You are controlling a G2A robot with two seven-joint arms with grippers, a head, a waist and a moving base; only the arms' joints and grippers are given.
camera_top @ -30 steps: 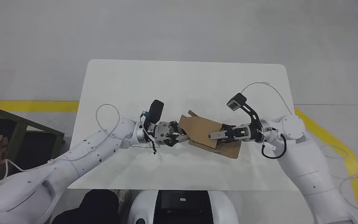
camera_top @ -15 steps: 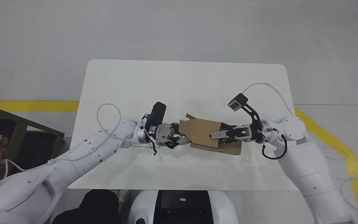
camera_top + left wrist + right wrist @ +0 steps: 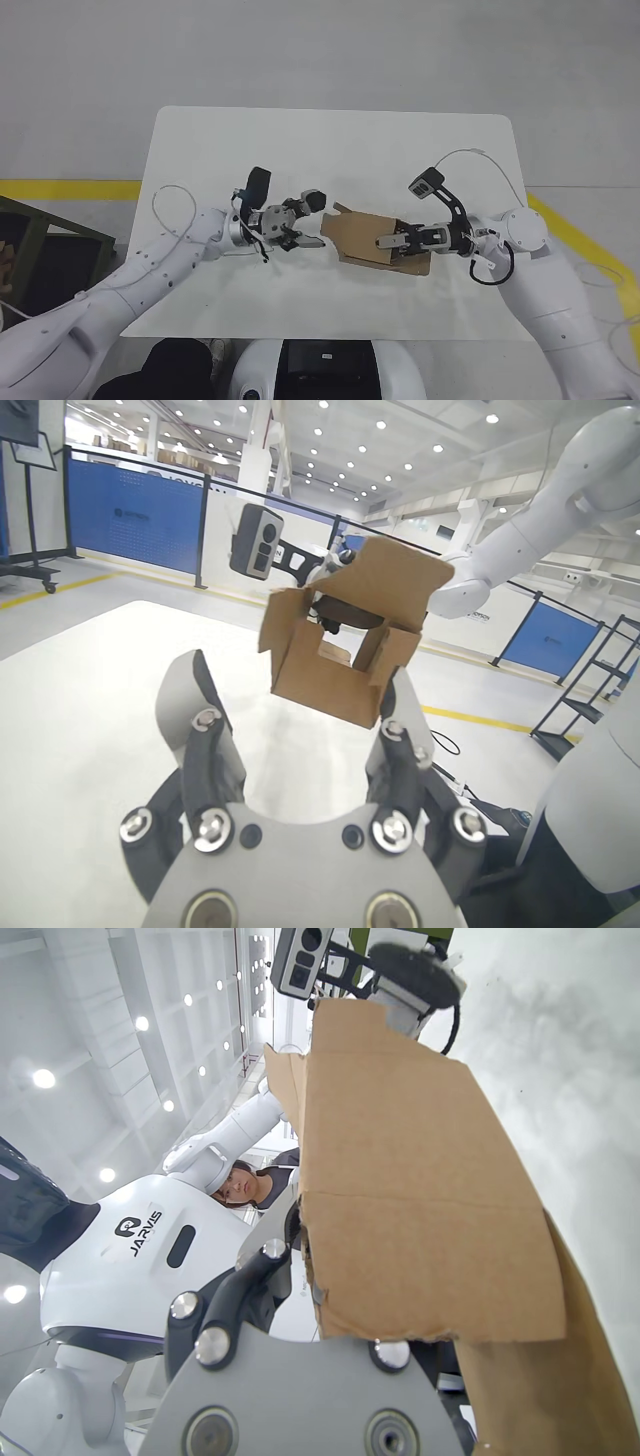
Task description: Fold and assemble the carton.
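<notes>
Carton (image 3: 372, 238) is hanging clear of the table (image 3: 200, 140) — well back from the near edge, a little right of the middle, not resting on the top. Right gripper (image 3: 385, 241) is clamping one side wall, with the board edge pinched between its fingers (image 3: 265, 1233), so the body is lying on its side with an open end pointing at the other arm. Looks deliberate: one arm is acting as a vise and presenting the loose flaps for folding.

Left gripper (image 3: 292, 720) is sitting spread wide, gripping nothing, just short of that open end and lined up with it. From its wrist view the tube is looking squared up, with one big flap sticking up, the short side flaps half turned in and the far end open too — so I'd say assembly is only partway.

Nothing is lying between the spread fingers and the board. The raised flap and the right arm's wrist camera (image 3: 255, 545) are crowding the approach from above.

Off the table: yellow floor line (image 3: 60, 188), dark crate (image 3: 40, 235) beyond the left edge.
</notes>
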